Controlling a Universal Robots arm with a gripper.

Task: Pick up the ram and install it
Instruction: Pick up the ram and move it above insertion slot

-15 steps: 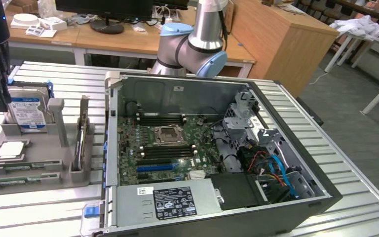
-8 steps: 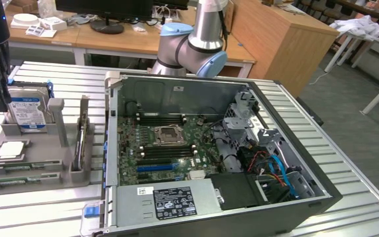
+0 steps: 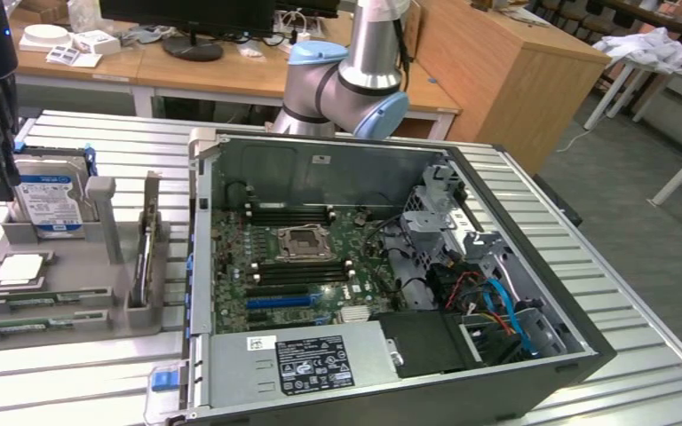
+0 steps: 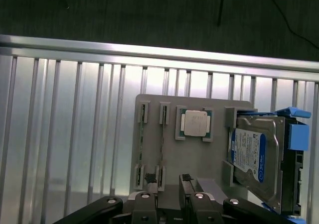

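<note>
On the slatted metal table an open computer case lay on its side with its motherboard bared, and just beside it, toward the exterior view's left, sat a grey holder tray. Across that tray stood a blue-labelled hard drive upright in its cradle, a square processor lying flat in a recess, and a thin board on edge along the side nearest the case. The ram stood on its long edge in a pair of end brackets next to the processor, with a second stick parallel to it on the side away from the drive; nothing lay over either, and the drive was the tallest neighbour. The arm stood up from behind the case, wooden desks beyond it, and its gripper hung at the exterior view's left edge over the ram and processor part of the tray, pointing down. From the exterior view the tool was a dark block whose tips could not be made out; the wrist view looked straight down on the tray and gave the two fingertips spread apart with nothing pinched, the near end of the ram falling between them in that picture, and they were well above its height
</note>
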